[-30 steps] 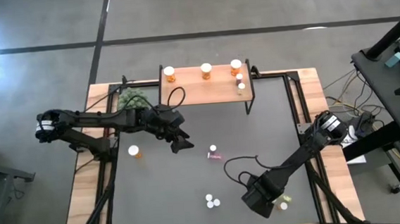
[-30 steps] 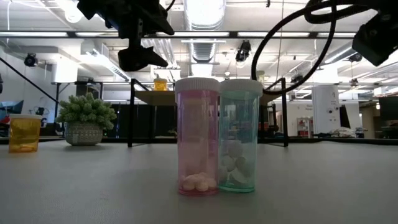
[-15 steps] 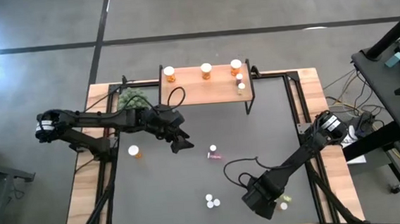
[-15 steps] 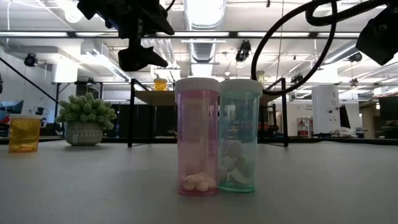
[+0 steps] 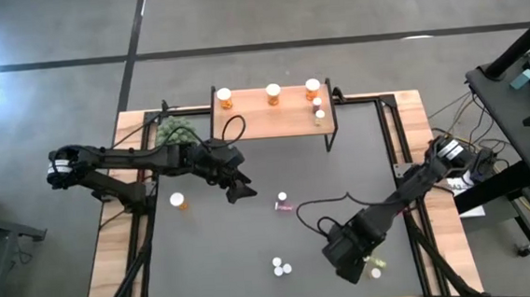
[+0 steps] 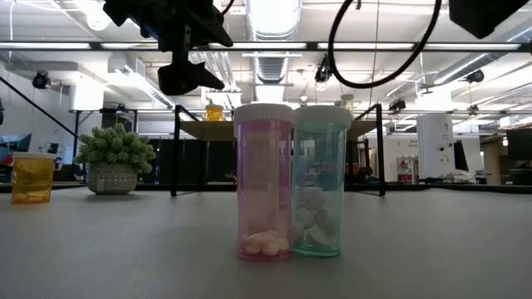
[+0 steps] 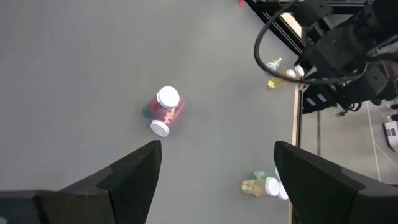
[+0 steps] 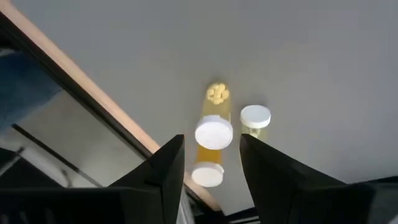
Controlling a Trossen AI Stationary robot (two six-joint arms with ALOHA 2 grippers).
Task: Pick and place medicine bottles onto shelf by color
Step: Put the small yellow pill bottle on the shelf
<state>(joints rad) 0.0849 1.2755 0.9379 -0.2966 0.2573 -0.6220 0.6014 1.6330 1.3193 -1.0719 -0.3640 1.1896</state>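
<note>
The light-wood shelf [image 5: 272, 120] stands at the far edge and carries three orange bottles [image 5: 273, 94] and two small ones [image 5: 319, 115]. My left gripper [image 5: 241, 189] is open and empty above the mat, left of a pink bottle [image 5: 284, 201], which also shows in the left wrist view [image 7: 166, 111]. My right gripper [image 5: 349, 257] is open and empty above the mat's near right part, next to the yellow-green bottles [image 5: 376, 270]; in the right wrist view they [image 8: 213, 134] lie beyond the fingertips. A pink bottle [image 6: 264, 183] and a pale teal bottle [image 6: 320, 183] stand upright side by side near the front [image 5: 280, 266].
An orange bottle [image 5: 178, 201] stands on the mat's left part. A green spiky plant [image 5: 178, 131] in a pot stands left of the shelf. The dark mat [image 5: 253, 243] is bordered by black rails and a wooden frame [image 5: 423, 137]. A cable [image 5: 316, 215] loops over the mat by my right arm.
My right arm has risen a little and swung slightly toward the table's right edge, still over the yellow-green bottles; in the low view its dark body has gone up but still shows at the top right. The bottles have stayed where they were.
</note>
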